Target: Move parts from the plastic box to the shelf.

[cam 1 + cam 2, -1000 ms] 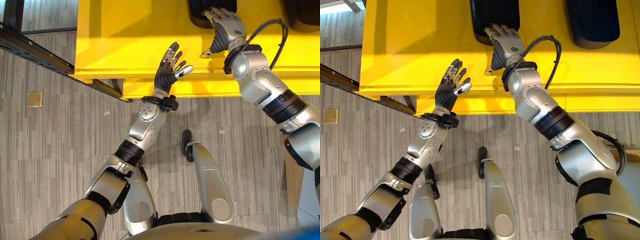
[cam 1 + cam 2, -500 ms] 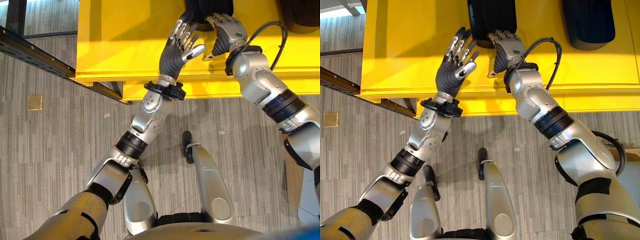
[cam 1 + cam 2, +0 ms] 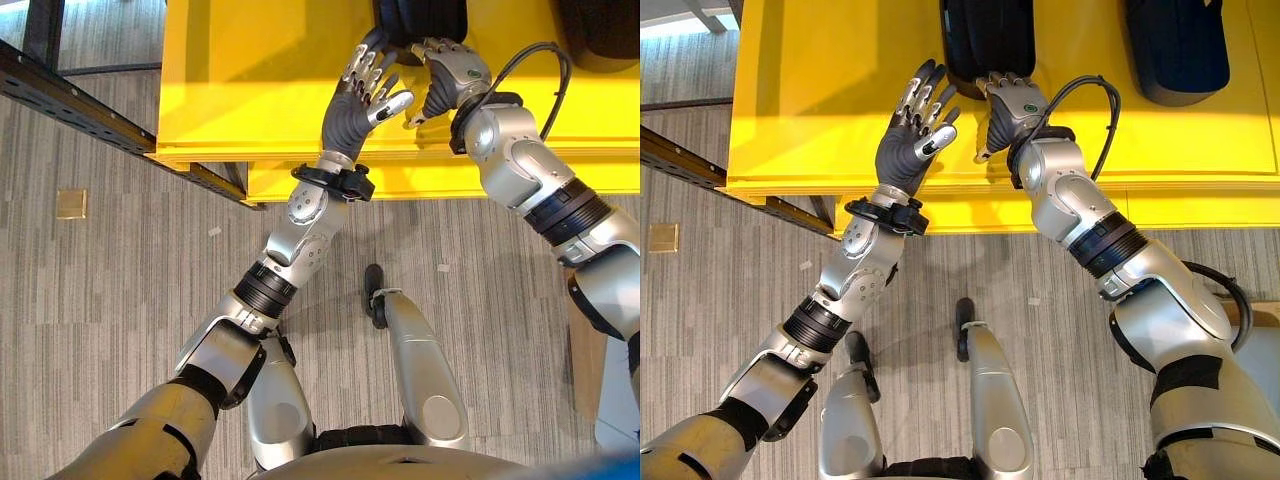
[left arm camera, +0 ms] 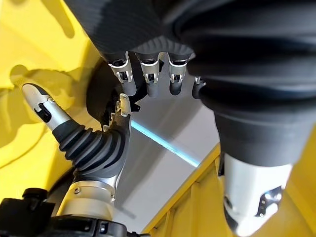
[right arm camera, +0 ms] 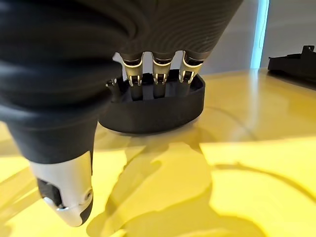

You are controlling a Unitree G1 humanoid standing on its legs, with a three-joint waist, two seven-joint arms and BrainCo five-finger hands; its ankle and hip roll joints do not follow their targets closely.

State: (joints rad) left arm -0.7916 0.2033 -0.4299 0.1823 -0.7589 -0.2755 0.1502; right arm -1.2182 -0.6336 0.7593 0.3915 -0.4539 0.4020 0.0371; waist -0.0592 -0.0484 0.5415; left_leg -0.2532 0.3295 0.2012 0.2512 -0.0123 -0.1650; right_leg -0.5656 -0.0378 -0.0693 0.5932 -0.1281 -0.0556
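Left eye view: over the preceding second the left hand (image 3: 365,90) had risen from the front lip of the bright yellow flat shelf (image 3: 250,80) to the near left corner of the black moulded plastic part (image 3: 420,20), fingers straight and spread. The right hand (image 3: 447,72) had stayed at the part's near edge, fingers straight over its rim. The step appeared to be a two-handed settling of the part.

Right eye view: a second black moulded part (image 3: 1177,45) lay well apart toward the robot's right. Bare yellow surface lay open to the left of the nearer part; the shelf's front edge ran just behind both wrists, with grey striped floor (image 3: 730,290) below.

Left wrist view: the left hand's fingertips (image 4: 123,79) were straight, near the part's dark wall; contact could not be judged.

Right wrist view: the right hand's fingertips (image 5: 157,79) reached over the part's raised rim, thumb free.
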